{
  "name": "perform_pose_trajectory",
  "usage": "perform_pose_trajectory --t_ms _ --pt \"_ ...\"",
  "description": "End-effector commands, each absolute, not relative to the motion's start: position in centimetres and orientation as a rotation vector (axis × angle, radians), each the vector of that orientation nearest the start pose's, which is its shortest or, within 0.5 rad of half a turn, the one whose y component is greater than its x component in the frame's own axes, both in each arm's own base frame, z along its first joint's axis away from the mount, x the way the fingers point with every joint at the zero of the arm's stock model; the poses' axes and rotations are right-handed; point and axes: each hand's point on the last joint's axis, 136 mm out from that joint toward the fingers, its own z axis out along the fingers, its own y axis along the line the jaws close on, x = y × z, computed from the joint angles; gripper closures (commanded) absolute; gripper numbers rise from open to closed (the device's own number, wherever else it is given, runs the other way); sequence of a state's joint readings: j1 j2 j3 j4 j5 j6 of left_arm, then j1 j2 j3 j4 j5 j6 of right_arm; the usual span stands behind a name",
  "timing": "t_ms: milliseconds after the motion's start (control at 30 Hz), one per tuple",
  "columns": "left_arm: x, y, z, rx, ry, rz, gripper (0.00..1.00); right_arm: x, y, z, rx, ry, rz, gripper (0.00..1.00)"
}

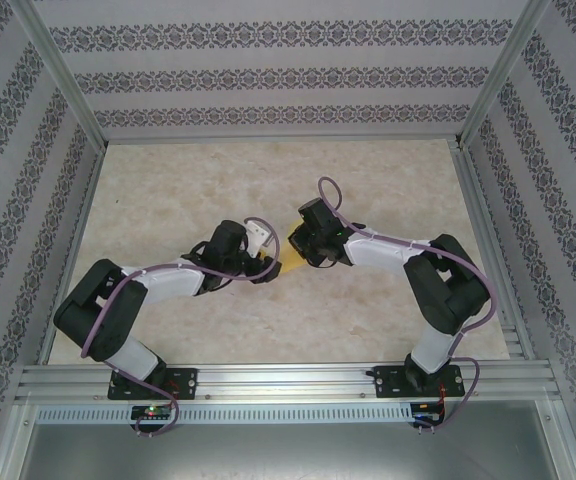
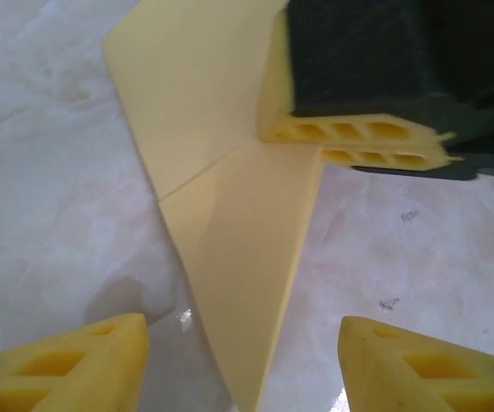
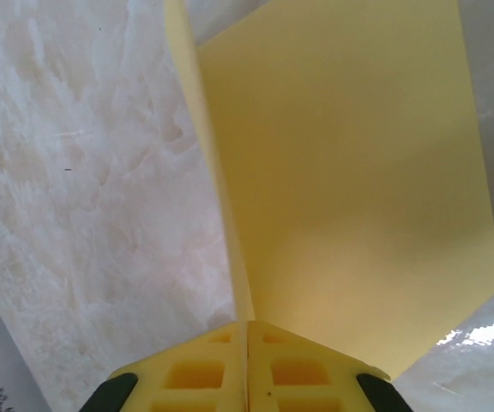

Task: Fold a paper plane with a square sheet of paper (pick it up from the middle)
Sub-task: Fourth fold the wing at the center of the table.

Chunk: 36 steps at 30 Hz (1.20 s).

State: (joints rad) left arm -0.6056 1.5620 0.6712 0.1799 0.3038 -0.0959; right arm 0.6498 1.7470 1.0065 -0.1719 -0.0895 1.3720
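Fingers of the left gripper [image 1: 265, 263] and the right gripper [image 1: 305, 248] face each other a little apart over the middle of the pale marbled desk [image 1: 388, 190] in the top camera. A small patch of the yellow paper plane [image 1: 293, 263] shows just on the near side of the right gripper, between it and the left gripper. From this height I cannot tell how wide either pair of fingers stands.

On the left wrist camera, the left gripper [image 2: 243, 336] has its two yellow fingers [image 2: 75, 365] spread well apart with nothing clamped between them. The paper plane [image 2: 230, 232] is part folded, with a diagonal crease across it and a narrow point. That point reaches down from the right gripper [image 2: 358, 144] into the gap between the left fingers without touching either one. The right gripper's fingers are pressed together on the plane's far, wider end. The desk [image 2: 41, 172] lies bare to the side of the paper away from the right gripper.

On the right wrist camera, the right gripper [image 3: 247, 343] has its fingers [image 3: 195, 373] closed flat against each other, pinching the near edge of the paper plane [image 3: 350, 172]. From the right gripper, one broad flap spreads out and away, and a thin folded edge stands up along the pinch line. The desk [image 3: 101, 172] shows beside and below the paper.
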Motion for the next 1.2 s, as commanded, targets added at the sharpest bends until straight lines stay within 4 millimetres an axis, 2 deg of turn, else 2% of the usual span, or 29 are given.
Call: perform_pose_trajectory --t_ms 0,233,367,600,767,1000,1067,1167 --pt "30.6 -28.2 8.2 0.878 2.072 -0.646 0.4 33.9 28.2 5.4 0.989 2.586 0.897 0.92" --pt "29.6 -29.6 7.5 0.987 2.004 -0.678 0.42 33.7 28.7 5.0 1.03 2.607 0.928 0.9" --pt "29.3 -30.0 6.4 1.034 2.007 -0.653 0.44 33.7 28.8 5.1 1.039 2.608 0.93 0.89" --pt "30.2 -29.5 5.4 1.021 2.0 -0.533 0.53 33.7 28.8 5.5 1.059 2.606 0.963 0.87" --pt "30.6 -29.1 4.8 1.015 1.999 -0.472 0.63 33.7 28.8 5.6 1.068 2.611 0.983 0.79" --pt "30.4 -29.2 4.6 1.019 2.008 -0.475 0.71 34.0 27.6 6.2 1.046 2.582 0.977 0.57" --pt "30.5 -29.2 4.6 1.02 2.005 -0.471 0.71 34.0 27.2 6.2 1.043 2.567 0.986 0.58" --pt "30.4 -29.2 4.5 1.028 2.004 -0.467 0.71 34.2 27.1 6.4 1.032 2.558 1.024 0.66"
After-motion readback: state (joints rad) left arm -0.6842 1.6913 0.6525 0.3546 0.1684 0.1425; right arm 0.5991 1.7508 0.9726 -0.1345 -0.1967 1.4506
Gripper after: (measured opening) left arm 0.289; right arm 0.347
